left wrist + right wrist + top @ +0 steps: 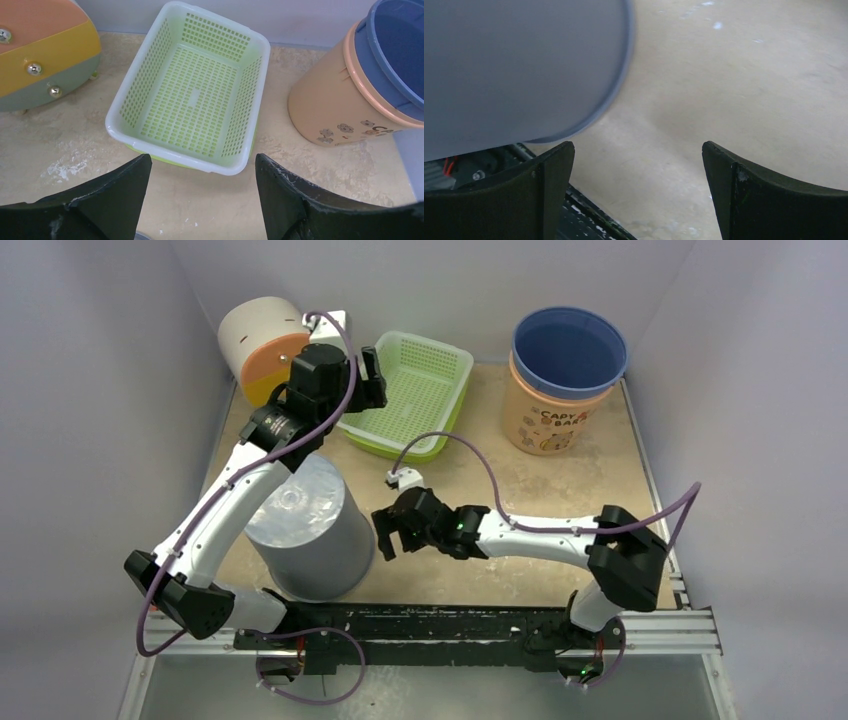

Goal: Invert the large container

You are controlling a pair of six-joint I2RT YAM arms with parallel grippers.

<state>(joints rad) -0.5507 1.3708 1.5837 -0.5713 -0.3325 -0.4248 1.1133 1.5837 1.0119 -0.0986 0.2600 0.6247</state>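
The large grey container (pixel 305 525) stands on the table at the front left with its closed flat end facing up. Its grey wall fills the upper left of the right wrist view (pixel 514 65). My right gripper (pixel 388 535) is open and empty, low over the table just right of the container and apart from it; in its own view (pixel 638 147) only bare table lies between the fingers. My left gripper (pixel 372 380) is open and empty, raised by the green basket's left side, far from the container; it also shows in the left wrist view (pixel 202 160).
A green mesh basket (pixel 455 375) sits at the back centre, also in the left wrist view (pixel 125 100). A peach bucket with a blue liner (pixel 550 425) stands at the back right (pixel 325 110). A round white, orange and yellow object (pixel 262 345) is at the back left (pixel 40 55).
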